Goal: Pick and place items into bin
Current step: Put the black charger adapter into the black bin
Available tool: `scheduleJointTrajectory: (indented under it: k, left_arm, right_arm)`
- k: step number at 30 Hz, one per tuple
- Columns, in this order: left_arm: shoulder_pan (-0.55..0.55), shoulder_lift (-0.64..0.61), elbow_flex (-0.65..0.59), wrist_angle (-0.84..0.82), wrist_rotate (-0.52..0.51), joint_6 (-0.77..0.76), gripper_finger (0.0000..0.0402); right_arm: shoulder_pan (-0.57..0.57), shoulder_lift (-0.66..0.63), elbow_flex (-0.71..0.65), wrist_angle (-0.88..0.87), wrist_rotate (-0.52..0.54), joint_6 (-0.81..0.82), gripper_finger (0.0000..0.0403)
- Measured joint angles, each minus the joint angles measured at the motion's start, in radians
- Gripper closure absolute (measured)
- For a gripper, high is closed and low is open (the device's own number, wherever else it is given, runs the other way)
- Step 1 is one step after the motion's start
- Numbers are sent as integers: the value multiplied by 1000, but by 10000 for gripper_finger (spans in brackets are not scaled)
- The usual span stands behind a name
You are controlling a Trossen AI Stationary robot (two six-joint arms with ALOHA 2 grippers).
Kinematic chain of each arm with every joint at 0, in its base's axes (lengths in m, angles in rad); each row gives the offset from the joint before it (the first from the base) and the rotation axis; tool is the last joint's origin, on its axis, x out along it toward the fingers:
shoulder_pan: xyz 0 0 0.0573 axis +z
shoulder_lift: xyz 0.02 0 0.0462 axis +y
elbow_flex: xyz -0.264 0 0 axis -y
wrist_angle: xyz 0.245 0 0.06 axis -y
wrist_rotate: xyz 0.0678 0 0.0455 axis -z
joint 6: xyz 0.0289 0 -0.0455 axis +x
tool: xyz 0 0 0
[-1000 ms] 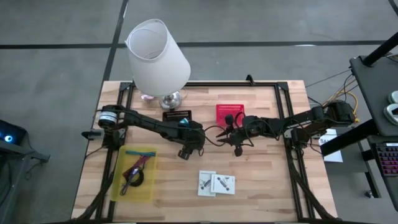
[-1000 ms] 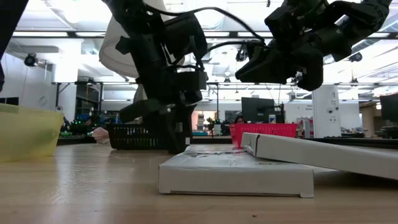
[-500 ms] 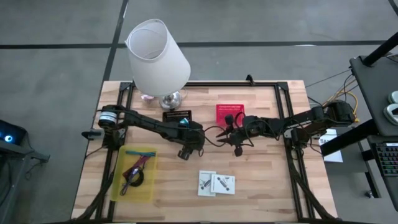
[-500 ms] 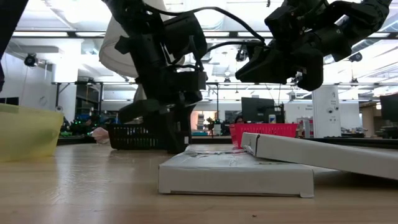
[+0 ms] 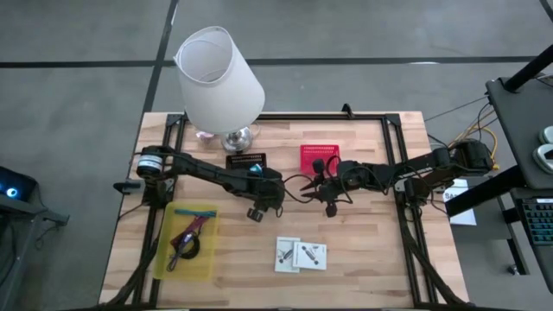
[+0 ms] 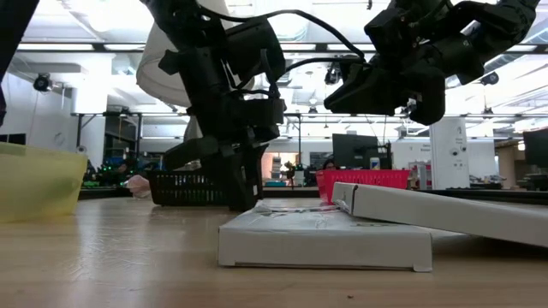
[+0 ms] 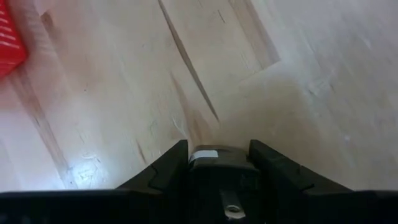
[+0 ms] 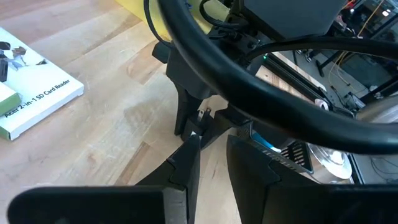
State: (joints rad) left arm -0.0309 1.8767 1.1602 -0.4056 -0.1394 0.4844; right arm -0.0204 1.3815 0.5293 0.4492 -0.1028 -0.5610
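Observation:
My left gripper (image 5: 257, 210) points down at the middle of the table and is shut on a small dark piece with a silver tip (image 7: 204, 155). My right gripper (image 5: 313, 187) hovers nearly shut just to its right, above the wood, facing the left gripper (image 8: 193, 118). The yellow bin (image 5: 164, 259) lies at the near left and holds a teal pen (image 5: 195, 212), a maroon strap (image 5: 188, 231) and a black coiled cable (image 5: 184, 251). Two white packets (image 5: 301, 253) lie flat near the table's near edge, one overlapping the other. No purple pen shows. My left gripper pinches the small dark piece (image 7: 217, 171) between its two fingers, coming from above and pointing down. The piece fills the gap between the fingers (image 7: 171, 165), its silver end toward the gripper's palm. I cannot tell whether it touches the wood.
A big white lamp (image 5: 219, 79) stands at the far left edge. A black basket (image 5: 246, 161) and a red basket (image 5: 318, 158) sit behind the grippers. A black frame (image 5: 399, 199) lines the table's sides. Bare wood lies between the bin and the packets.

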Motion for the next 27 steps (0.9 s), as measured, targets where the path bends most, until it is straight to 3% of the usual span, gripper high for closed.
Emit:
scheduleJointTrajectory:
  k: [16,27]
  left_arm:
    - [-11,-75,64,-50,-5,22,268]
    - [-3,-172,68,-227,-260,-28,268]
  right_arm:
    - [0,0,0,0,0,0,335]
    - [0,0,0,0,0,0,335]
